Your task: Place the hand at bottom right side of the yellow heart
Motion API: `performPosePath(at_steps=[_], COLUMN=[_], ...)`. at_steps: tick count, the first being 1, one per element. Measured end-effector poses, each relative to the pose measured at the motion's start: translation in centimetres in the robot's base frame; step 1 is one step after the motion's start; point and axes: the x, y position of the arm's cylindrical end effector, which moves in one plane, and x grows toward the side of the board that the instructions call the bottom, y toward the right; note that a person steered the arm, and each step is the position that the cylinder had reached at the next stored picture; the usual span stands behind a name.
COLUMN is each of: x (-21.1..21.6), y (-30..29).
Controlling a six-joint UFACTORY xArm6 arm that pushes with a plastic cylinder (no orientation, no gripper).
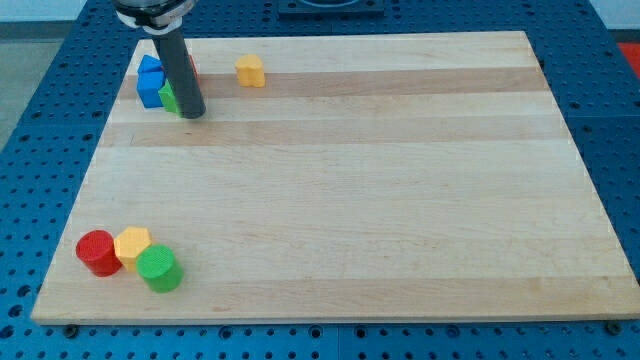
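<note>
The yellow heart lies near the board's top edge, left of centre. My tip rests on the board below and to the left of the heart, a short gap away. The rod rises toward the view's top left and hides part of a cluster of blocks: a blue block, a green block and a red block barely showing behind the rod. My tip stands just right of the green block.
A red cylinder, a yellow hexagon-like block and a green cylinder sit together at the board's bottom left corner. The wooden board lies on a blue perforated table.
</note>
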Motion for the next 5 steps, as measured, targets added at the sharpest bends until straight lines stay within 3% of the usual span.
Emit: performPosePath(at_steps=[1,3,4,5], x=[0.0,0.8,-0.7,-2.5], y=[0.1,9.2,13.5,14.0])
